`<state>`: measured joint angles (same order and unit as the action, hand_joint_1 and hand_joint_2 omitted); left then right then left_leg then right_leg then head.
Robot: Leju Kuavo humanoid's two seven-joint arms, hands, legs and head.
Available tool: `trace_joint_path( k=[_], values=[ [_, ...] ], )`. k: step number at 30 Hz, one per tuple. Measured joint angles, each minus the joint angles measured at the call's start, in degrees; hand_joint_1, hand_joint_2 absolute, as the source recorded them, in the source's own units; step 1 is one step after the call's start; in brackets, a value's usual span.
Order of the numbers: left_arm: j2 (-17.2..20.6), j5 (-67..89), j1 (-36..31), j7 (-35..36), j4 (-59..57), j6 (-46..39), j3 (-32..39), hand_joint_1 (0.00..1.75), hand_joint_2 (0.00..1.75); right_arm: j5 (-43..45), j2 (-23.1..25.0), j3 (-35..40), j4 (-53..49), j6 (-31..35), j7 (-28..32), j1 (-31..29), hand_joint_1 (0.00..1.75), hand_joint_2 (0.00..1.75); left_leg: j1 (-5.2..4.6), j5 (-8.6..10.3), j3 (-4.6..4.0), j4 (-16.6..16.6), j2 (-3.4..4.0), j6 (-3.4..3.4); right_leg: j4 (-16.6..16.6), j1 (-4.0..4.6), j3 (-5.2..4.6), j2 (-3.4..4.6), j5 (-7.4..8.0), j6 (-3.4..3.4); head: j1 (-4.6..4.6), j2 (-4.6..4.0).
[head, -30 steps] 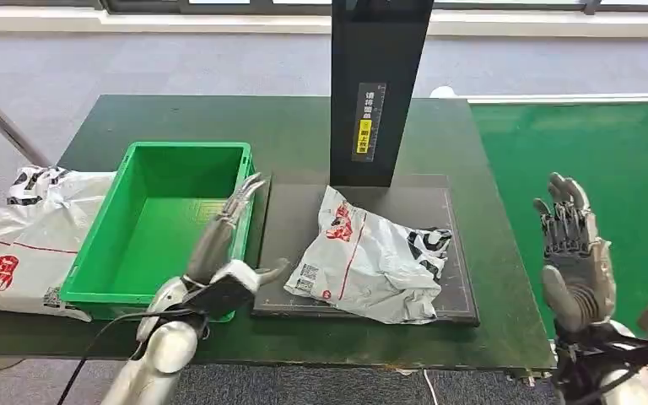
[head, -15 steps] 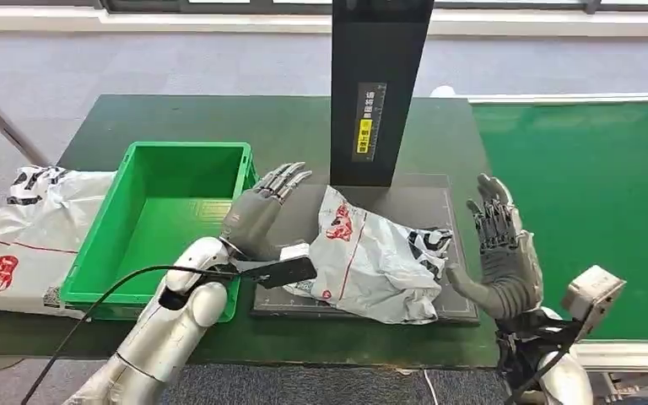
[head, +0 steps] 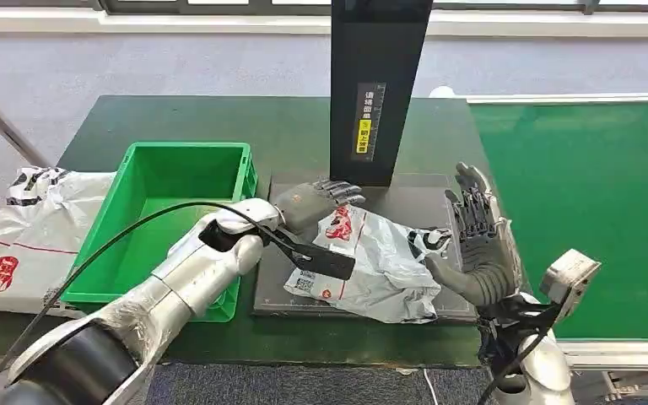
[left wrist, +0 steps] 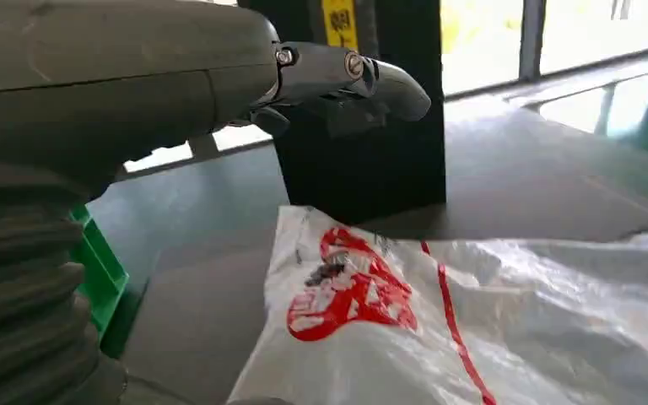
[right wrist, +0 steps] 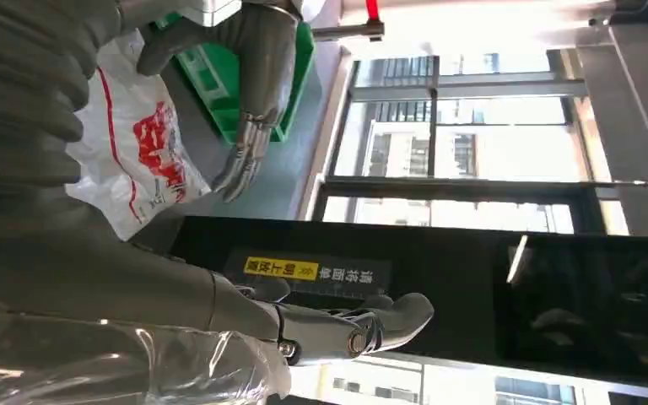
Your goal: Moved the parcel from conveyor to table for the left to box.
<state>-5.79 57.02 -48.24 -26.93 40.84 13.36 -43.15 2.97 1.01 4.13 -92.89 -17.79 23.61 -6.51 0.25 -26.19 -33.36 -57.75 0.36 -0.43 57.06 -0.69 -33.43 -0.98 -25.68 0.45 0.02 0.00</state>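
The left hand (head: 310, 202) hovers over the far left corner of the parcel (head: 371, 263), fingers apart and holding nothing. The right hand (head: 477, 240) stands upright just beside the parcel's right edge, fingers spread, also holding nothing. The parcel lies crumpled on a dark mat (head: 439, 202) on the table (head: 295, 126), off the conveyor (head: 591, 194) to the right, so the transfer looks done; boxing remains. One green box (head: 177, 152) stands left of the mat. Counted: two parcels, the second (head: 17, 236) lying left of the box; one black upright post (head: 380, 84).
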Motion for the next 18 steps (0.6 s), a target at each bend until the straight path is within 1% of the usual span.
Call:
trace_joint_path(
  k=[4,8,12,18],
  values=[
    [-3.0,-3.1,-3.2,-0.7,-5.9,4.3,-3.1,0.0,1.75,-0.1,0.0,0.0,0.8,0.9,0.1,-0.6,0.0,1.75,0.0,0.0,-0.03,0.0,-0.06,0.0,0.0,0.0,0.01,-0.09,-0.01,0.0,0.0,0.0],
    [-5.7,-4.9,-4.2,-0.4,-10.4,5.0,-5.4,0.0,1.75,-0.3,0.2,0.5,1.4,1.7,0.3,-0.7,0.0,1.75,0.0,-0.01,-0.03,0.0,-0.02,0.0,0.0,0.0,-0.01,-0.02,-0.01,0.0,0.0,0.0],
    [-6.9,-5.5,-4.7,-0.1,-12.8,5.0,-6.6,0.0,1.75,-0.3,0.3,0.8,1.6,1.6,0.3,-0.7,0.0,1.75,0.0,0.0,-0.03,0.0,-0.04,0.0,0.0,0.01,-0.01,-0.06,-0.01,0.0,0.0,0.0],
    [-7.6,-5.6,-4.9,-0.1,-14.6,5.0,-7.4,0.0,1.75,-0.3,0.3,0.9,1.9,1.6,0.3,-0.7,0.0,1.75,0.0,0.01,-0.03,0.0,-0.03,0.0,0.0,0.0,0.0,-0.06,0.0,0.0,-0.02,0.0]
  ],
)
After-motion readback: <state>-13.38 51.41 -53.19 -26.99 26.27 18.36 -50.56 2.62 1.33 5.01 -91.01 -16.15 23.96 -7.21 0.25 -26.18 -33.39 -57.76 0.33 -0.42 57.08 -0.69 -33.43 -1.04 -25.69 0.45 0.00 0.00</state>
